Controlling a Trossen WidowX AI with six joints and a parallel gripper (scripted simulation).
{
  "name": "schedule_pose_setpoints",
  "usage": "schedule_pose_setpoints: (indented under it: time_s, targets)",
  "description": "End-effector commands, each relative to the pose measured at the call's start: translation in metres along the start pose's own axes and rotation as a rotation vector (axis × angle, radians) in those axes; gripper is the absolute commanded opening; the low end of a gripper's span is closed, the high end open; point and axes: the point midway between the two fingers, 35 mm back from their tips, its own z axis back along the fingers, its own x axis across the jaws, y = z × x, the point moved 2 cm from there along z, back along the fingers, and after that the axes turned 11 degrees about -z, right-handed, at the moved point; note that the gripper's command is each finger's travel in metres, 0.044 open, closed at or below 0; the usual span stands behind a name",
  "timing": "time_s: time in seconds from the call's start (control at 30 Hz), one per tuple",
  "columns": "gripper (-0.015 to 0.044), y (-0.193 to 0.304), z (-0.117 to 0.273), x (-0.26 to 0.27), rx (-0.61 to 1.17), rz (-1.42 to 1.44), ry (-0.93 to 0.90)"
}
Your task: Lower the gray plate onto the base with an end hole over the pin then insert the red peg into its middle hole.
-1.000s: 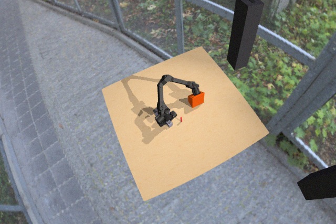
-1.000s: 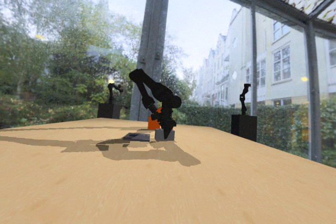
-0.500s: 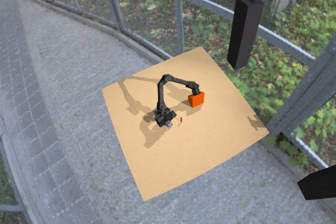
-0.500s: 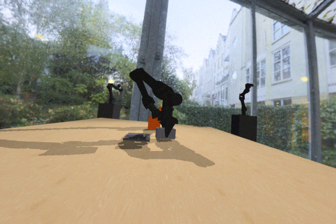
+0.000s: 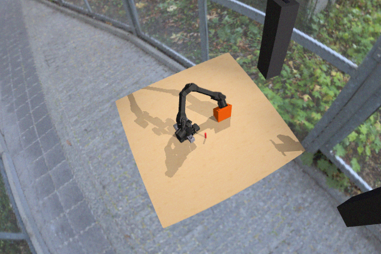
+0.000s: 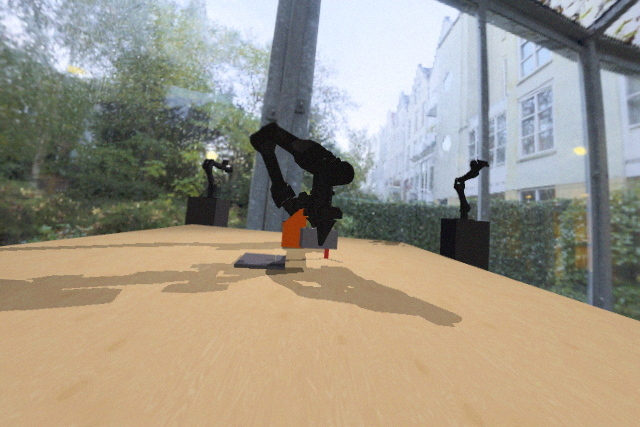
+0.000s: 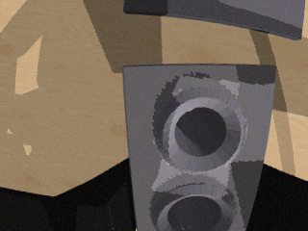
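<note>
My gripper (image 5: pixel 188 137) (image 6: pixel 322 242) (image 7: pixel 185 158) is shut on the gray plate (image 5: pixel 191 139) (image 6: pixel 310 239) (image 7: pixel 141 120), with a finger on either side. The plate is held a little above the table; two of its round holes show in the wrist view. The dark gray base (image 5: pixel 175 127) (image 6: pixel 258 261) (image 7: pixel 241 21) lies flat on the table, to the left of the plate in the exterior view and beyond its end in the wrist view. I cannot make out the base's pin. The red peg (image 5: pixel 205 135) (image 6: pixel 326 253) stands upright near the gripper, partly behind the plate in the exterior view.
An orange block (image 5: pixel 224 112) (image 6: pixel 293 231) stands by the arm's mount on the wooden table (image 5: pixel 215 165) (image 6: pixel 310 350). Dark pedestals (image 5: pixel 278 35) (image 6: pixel 465 241) with small arms stand beyond the table edge. Arm shadows fall across the wood.
</note>
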Motion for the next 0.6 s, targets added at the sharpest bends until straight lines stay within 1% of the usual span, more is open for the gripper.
schedule_pose_setpoints:
  time_s: [0.0, 0.57]
  targets:
    - [0.0000, 0.000, 0.015, 0.003, 0.010, -0.014, -0.008]
    - [0.0000, 0.001, 0.069, -0.003, 0.001, -0.022, 0.013]
